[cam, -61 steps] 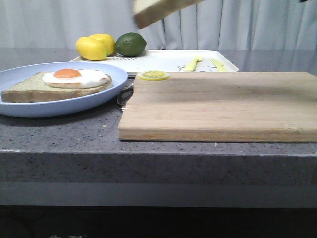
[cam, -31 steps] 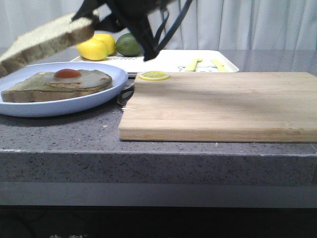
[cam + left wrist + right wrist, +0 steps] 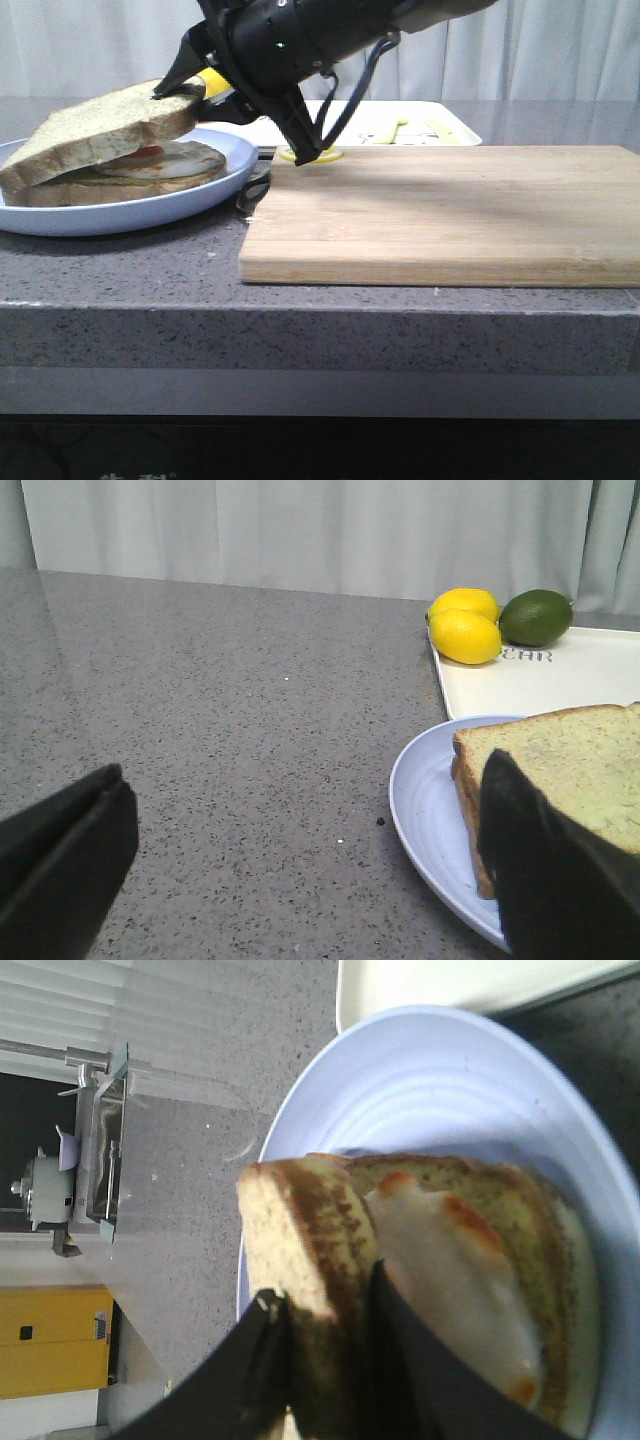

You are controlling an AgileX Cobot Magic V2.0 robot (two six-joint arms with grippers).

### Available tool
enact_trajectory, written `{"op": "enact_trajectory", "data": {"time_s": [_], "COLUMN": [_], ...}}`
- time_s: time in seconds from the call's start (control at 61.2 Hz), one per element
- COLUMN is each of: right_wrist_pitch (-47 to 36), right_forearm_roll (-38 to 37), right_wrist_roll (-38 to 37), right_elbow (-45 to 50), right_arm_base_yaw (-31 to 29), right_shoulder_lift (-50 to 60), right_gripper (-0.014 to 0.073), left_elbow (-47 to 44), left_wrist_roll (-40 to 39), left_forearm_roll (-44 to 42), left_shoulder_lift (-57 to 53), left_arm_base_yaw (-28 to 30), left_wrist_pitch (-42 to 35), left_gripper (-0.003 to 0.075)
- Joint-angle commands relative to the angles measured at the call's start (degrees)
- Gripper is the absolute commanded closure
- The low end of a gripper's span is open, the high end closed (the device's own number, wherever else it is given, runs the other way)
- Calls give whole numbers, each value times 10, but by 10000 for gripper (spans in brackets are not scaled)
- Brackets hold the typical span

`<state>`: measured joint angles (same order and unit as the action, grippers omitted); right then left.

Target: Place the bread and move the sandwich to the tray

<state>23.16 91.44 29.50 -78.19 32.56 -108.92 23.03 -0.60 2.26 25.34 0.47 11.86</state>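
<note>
Lowered since half a second ago: bread (image 3: 100,125), now tilted over the sandwich (image 3: 150,170), far edge down near the plate (image 3: 180,205) rim, near edge raised. Right gripper (image 3: 185,90) clamped on that raised crust edge. Left gripper (image 3: 300,860) spread wide, holding nothing, beside the plate. Open room across the cutting board (image 3: 450,210), bare but for one lemon slice (image 3: 310,153) partly behind the arm. Tray (image 3: 540,680) behind the plate: two lemons (image 3: 465,625), one lime (image 3: 535,617).
</note>
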Motion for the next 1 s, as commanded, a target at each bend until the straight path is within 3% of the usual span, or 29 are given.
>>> {"op": "enact_trajectory", "data": {"time_s": [0.0, 0.392, 0.899, 0.981], "right_wrist_pitch": [42, 82, 192, 192], "right_forearm_roll": [4, -15, -96, -130], "right_wrist_roll": [5, 4, -12, -12], "right_elbow": [-10, 15, 37, 48], "right_arm_base_yaw": [-13, -27, -89, -104], "right_shoulder_lift": [33, 36, 91, 112], "right_gripper": [361, 161, 165, 213], "left_elbow": [19, 19, 19, 19], "left_wrist_roll": [1, 1, 1, 1], "left_forearm_roll": [1, 1, 1, 1], "left_shoulder_lift": [6, 6, 6, 6], "left_arm_base_yaw": [-1, -1, -1, -1], "left_wrist_pitch": [-47, -47, -47, -47], "left_gripper": [49, 49, 49, 49]}}
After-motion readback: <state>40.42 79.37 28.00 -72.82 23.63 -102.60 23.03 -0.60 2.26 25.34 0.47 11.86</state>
